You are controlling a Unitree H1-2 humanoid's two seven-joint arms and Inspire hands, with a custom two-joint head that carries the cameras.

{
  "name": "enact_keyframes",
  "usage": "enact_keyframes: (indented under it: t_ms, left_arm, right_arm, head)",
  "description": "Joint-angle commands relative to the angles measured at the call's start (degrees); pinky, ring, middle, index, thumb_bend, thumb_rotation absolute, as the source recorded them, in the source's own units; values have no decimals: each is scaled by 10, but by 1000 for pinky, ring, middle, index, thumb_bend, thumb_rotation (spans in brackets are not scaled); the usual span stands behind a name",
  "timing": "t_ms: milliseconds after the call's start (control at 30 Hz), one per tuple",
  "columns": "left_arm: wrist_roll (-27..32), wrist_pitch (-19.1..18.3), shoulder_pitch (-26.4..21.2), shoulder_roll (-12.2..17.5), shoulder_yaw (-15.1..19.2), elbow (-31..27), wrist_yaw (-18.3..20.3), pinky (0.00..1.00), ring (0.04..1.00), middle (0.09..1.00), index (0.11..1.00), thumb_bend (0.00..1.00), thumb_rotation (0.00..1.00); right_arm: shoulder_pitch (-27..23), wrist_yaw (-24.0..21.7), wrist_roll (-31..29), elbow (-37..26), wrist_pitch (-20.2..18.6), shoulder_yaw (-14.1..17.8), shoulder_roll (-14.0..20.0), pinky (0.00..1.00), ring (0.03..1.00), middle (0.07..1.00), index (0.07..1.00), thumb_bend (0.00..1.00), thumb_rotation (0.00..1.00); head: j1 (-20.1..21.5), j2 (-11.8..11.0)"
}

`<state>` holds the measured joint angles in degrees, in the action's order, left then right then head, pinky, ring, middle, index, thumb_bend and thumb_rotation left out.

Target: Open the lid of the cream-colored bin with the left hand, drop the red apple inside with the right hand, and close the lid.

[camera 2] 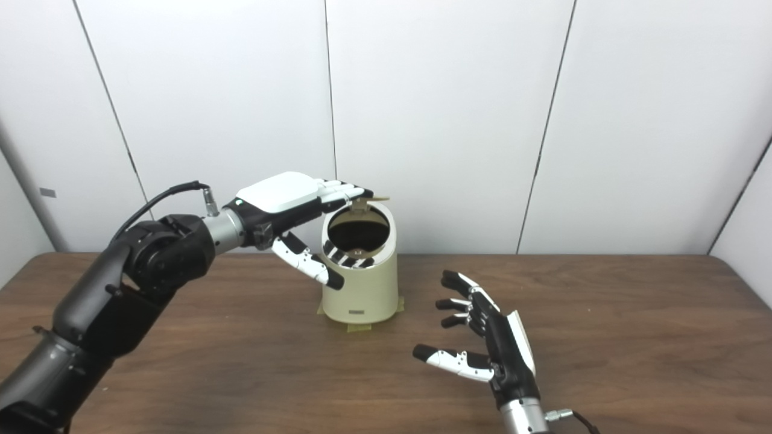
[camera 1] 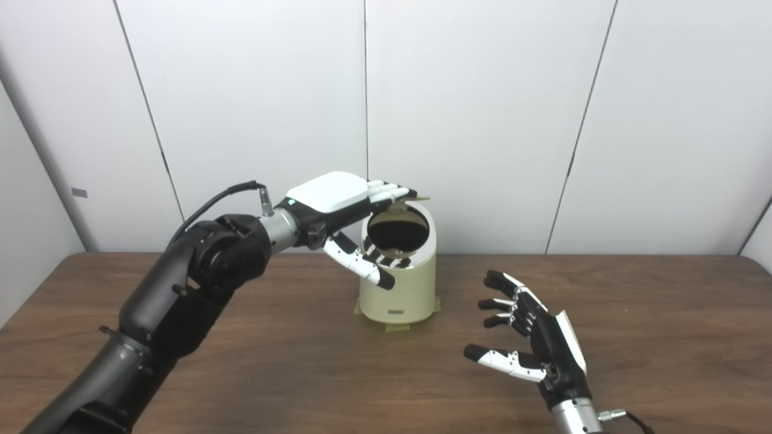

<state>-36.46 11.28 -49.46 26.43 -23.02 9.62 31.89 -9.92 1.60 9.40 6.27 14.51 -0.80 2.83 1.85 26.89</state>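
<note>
The cream-colored bin stands upright at the middle of the table, its round mouth open and dark. Its thin lid is raised at the back of the rim. My left hand reaches over the bin's top with its fingers stretched flat along the lid and its thumb hanging apart in front of the bin. To the right of the bin, my right hand hovers over the table, open and empty. No red apple shows anywhere; the inside of the bin is too dark to read.
Bits of tape lie under the bin's base. The brown table runs back to white wall panels close behind the bin. My left arm slants over the table's left part.
</note>
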Motion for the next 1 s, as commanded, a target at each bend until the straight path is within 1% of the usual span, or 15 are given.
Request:
enact_keyframes:
  t_ms: [0,133,267,433,600,867,967]
  left_arm:
    - [-19,0,-32,17,2,-16,1,1000,1000,1000,1000,1000,704]
    - [-33,-8,-30,19,2,-19,12,1000,1000,1000,1000,1000,697]
    - [-40,-11,-26,18,5,-16,14,1000,1000,1000,1000,1000,701]
    - [-33,-15,-19,17,10,-10,17,1000,1000,997,1000,1000,703]
    - [-19,-6,-12,17,15,-2,12,1000,1000,993,1000,1000,710]
    - [-13,-11,0,17,19,-5,14,1000,1000,979,1000,1000,707]
    - [-14,-20,5,15,18,-11,20,1000,1000,982,1000,1000,709]
  right_arm:
    - [-15,6,1,-22,12,-1,-1,556,699,828,824,857,331]
    - [-14,2,-6,-24,9,-2,-1,557,703,831,823,854,330]
    - [-14,2,-6,-23,12,-3,-1,549,702,829,822,855,323]
    - [-13,3,-2,-27,6,-4,-1,554,700,828,822,856,327]
    - [-12,4,-1,-31,2,-5,-1,555,702,832,824,853,321]
    - [-11,7,6,-34,-2,-6,-2,558,698,825,821,850,322]
    - [-11,8,6,-36,-2,-7,-2,559,700,827,823,843,320]
  head:
    - [0,1]
    - [0,2]
    - [0,3]
    - [1,6]
    - [1,7]
    - [2,10]
    - [2,11]
